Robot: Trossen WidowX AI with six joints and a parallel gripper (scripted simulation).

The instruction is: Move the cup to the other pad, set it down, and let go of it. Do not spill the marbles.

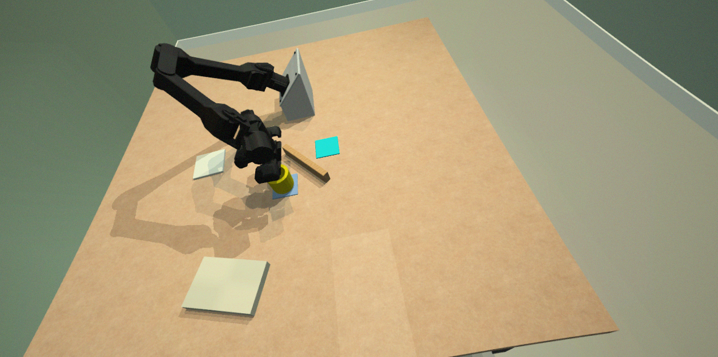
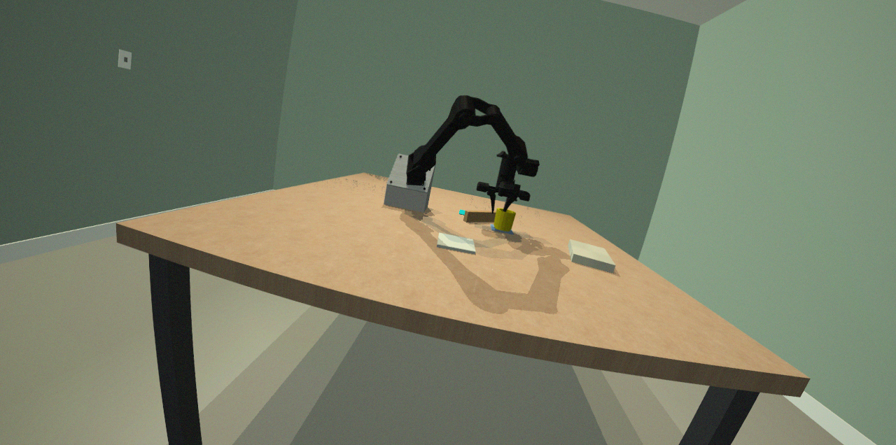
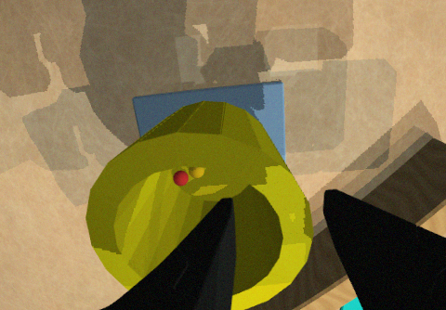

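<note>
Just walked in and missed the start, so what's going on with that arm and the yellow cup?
The black arm's gripper is over the yellow cup, which stands on the blue pad with marbles inside. Its fingers straddle the cup's wall, one inside the rim and one outside, open and not yet clamping. The cyan pad, presumably the target, lies past the wooden bar.
</note>
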